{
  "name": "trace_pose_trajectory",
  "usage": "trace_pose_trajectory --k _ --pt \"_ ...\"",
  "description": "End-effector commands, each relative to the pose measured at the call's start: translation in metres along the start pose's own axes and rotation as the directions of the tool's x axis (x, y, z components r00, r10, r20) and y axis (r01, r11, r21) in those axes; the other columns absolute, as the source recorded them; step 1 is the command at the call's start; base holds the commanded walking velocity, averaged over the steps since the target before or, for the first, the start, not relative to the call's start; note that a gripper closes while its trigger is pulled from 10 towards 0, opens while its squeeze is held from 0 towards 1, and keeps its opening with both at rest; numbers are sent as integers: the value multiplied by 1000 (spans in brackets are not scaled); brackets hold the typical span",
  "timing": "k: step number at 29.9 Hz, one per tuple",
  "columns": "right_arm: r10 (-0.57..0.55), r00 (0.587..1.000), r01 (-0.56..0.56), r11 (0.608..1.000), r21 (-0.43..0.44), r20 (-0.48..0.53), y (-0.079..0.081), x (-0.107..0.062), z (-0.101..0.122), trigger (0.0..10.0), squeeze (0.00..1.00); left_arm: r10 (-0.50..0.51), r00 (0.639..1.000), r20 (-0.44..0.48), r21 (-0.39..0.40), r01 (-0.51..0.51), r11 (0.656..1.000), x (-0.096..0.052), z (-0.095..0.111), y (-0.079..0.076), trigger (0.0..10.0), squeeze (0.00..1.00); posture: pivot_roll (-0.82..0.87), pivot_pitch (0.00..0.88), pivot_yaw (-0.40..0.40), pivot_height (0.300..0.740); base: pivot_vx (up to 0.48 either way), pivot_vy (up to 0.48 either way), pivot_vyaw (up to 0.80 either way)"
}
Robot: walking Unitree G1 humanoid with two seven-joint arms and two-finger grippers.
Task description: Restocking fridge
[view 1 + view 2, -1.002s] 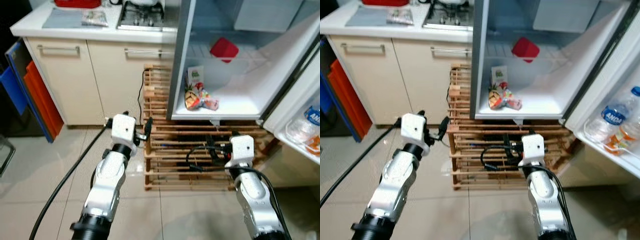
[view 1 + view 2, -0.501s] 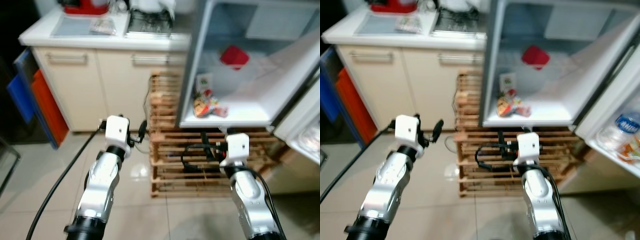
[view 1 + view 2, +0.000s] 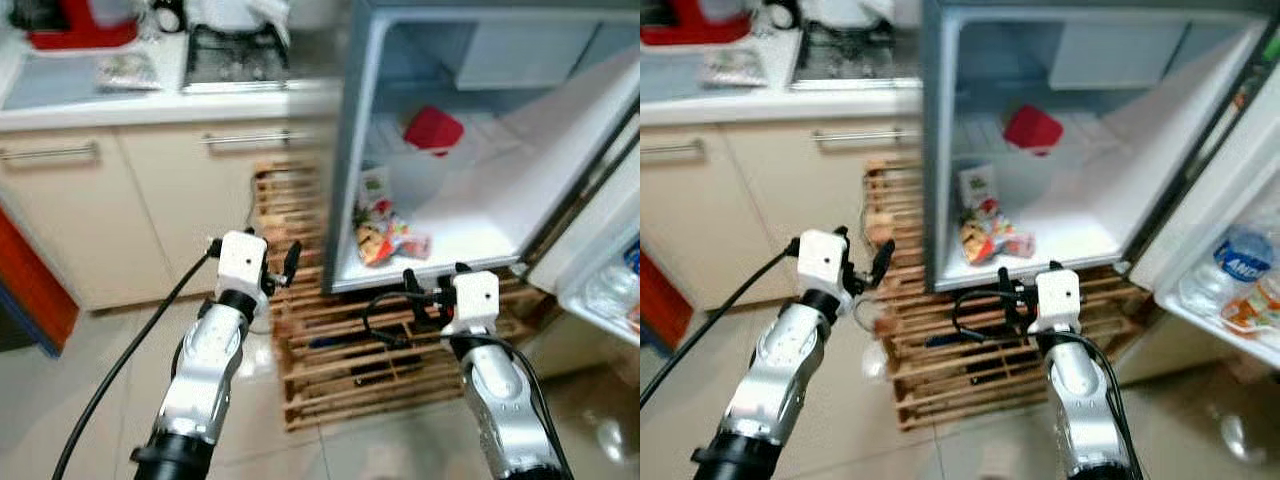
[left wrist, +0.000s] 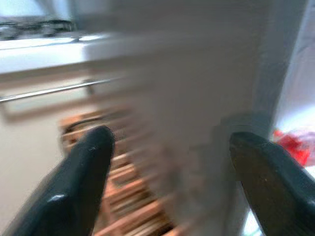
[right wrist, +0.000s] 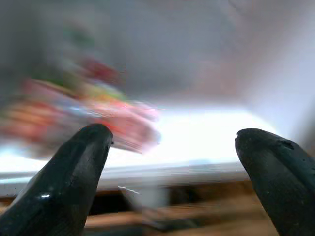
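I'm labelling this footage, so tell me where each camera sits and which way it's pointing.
Left eye view: on the head, looking down at the open fridge, wooden rack, both silver arms.
Right eye view: the same scene from the stereo partner; water bottle in the door.
Left wrist view: along the left gripper, jaws open, toward the cabinet handle.
Right wrist view: along the right gripper, jaws open, at the snack packets, which both eyes share.

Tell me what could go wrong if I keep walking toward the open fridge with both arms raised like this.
The black cable looped by the right gripper is the right arm's own and could snag. The left gripper is close to the fridge's side wall and might hit it. The open door holds bottles that a bump could shake loose.
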State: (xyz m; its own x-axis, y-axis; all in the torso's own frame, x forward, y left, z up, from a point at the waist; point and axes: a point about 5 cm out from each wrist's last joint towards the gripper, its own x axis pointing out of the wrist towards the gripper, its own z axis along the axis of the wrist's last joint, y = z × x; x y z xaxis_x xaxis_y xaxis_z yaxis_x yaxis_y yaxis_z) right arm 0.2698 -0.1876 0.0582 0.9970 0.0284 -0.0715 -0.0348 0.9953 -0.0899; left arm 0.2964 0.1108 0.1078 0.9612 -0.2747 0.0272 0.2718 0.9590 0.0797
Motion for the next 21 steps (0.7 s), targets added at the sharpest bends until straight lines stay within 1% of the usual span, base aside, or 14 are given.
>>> trace_pose_trajectory --k 1,2,3,5,7,11,13,14,15,16,17,18,19,21 --pt "-87 995 89 995 34 -43 -10 4 -4 10000 0 -3 1000 -12 28 3 1000 -1 -1 5 10000 0 -102 0 -8 740 0 0 0" --pt "-108 993 110 993 38 -53 -15 6 -5 10000 0 -2 1000 -14 25 3 1000 -2 -1 6 10000 0 -100 0 -5 740 0 0 0" --pt "-108 993 110 993 38 -53 -15 6 -5 10000 0 -2 1000 -14 25 3 1000 -2 -1 6 10000 0 -100 0 -5 740 0 0 0" --pt "-129 990 130 991 28 -53 -20 10 -4 10000 0 -14 1000 -14 18 14 1000 -4 -1 8 10000 0 -95 0 1 740 0 0 0" --pt "-128 990 129 991 33 -52 -20 13 -3 10000 0 -19 1000 -12 14 19 1000 -7 -1 8 10000 0 -92 0 3 740 0 0 0" --pt "-111 992 113 993 39 -52 -15 15 -1 10000 0 -40 999 -4 43 40 998 -15 0 9 10000 0 -83 0 -1 740 0 0 0" --pt "-101 993 104 994 40 -65 -11 14 -3 10000 0 -48 999 1 44 48 998 -23 2 13 10000 0 -70 0 -9 740 0 0 0" --pt "-103 991 105 994 31 -83 -9 12 -6 10000 0 -69 998 -3 58 69 996 -32 4 16 10000 0 -63 16 -11 740 0 0 0" --pt "-105 990 108 994 25 -89 -9 12 -7 10000 0 -77 997 -5 68 77 995 -35 5 17 10000 0 -60 24 -11 740 0 0 0" --pt "-105 990 108 994 25 -89 -9 12 -7 10000 0 -77 997 -5 68 77 995 -35 5 17 10000 0 -60 24 -11 740 0 0 0" --pt "-108 989 110 994 14 -98 -7 12 -9 10000 0 -89 996 -4 73 89 993 -41 8 19 10000 0 -55 47 -11 740 0 0 0" --pt "-108 989 110 994 14 -98 -7 12 -9 10000 0 -89 996 -4 73 89 993 -41 8 19 10000 0 -55 47 -11 740 0 0 0" --pt "-117 989 118 993 7 -95 -6 13 -8 10000 0 -107 994 -4 82 107 991 -48 12 19 10000 0 -49 78 -11 740 0 0 0" --pt "-135 988 135 991 -5 -80 -6 16 -4 10000 0 -147 989 -10 77 147 986 -58 15 16 10000 0 -39 123 -17 740 0 0 0"
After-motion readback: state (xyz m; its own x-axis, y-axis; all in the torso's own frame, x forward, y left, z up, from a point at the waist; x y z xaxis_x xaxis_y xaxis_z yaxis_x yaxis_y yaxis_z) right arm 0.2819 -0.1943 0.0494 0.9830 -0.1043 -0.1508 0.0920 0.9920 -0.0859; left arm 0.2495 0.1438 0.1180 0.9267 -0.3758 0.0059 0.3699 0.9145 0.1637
